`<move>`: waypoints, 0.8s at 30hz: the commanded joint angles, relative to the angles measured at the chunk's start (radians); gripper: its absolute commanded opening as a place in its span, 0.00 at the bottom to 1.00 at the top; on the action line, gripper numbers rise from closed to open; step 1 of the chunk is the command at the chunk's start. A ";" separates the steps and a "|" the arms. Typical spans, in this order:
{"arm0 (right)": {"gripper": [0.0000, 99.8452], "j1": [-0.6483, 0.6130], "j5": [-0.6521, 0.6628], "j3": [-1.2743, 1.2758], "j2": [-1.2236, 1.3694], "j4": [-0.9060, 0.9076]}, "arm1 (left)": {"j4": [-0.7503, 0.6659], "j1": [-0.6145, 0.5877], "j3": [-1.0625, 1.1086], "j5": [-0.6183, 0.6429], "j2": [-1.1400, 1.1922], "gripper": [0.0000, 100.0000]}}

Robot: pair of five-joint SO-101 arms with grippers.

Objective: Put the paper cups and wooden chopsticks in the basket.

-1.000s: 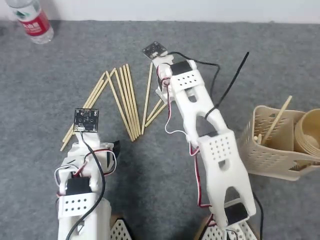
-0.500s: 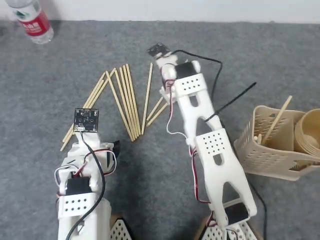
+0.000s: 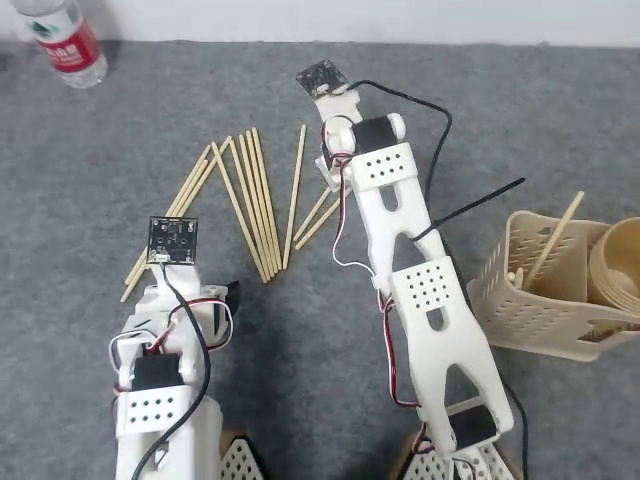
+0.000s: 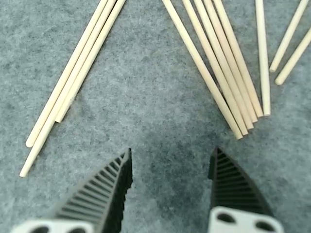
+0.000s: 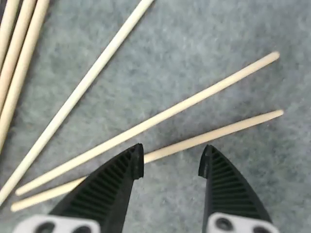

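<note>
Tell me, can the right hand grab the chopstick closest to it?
Probably yes. The right hand hangs open right over the nearest chopstick, and nothing covers that stick.

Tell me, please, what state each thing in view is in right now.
left gripper, open, empty, over bare carpet.
right gripper, open, empty, jaws either side of a lying chopstick.
loose chopsticks, flat on the carpet, outside the basket.
basket, holding cups and a few sticks.
paper cups, inside the basket.
leaning chopstick, in the basket, sticking out.
water bottle, cap out of frame.
</note>
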 commanded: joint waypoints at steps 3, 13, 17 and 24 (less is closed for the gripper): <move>0.21 0.016 -0.003 0.089 -0.025 -0.076 | -0.023 0.008 -0.002 0.003 -0.011 0.24; 0.21 0.070 0.011 0.110 -0.010 0.013 | -0.023 0.008 -0.002 0.003 -0.011 0.24; 0.20 0.081 0.069 0.118 -0.005 0.056 | -0.023 0.008 -0.002 0.003 -0.011 0.24; 0.14 0.105 0.075 0.112 -0.012 0.064 | -0.023 0.008 -0.002 0.003 -0.011 0.24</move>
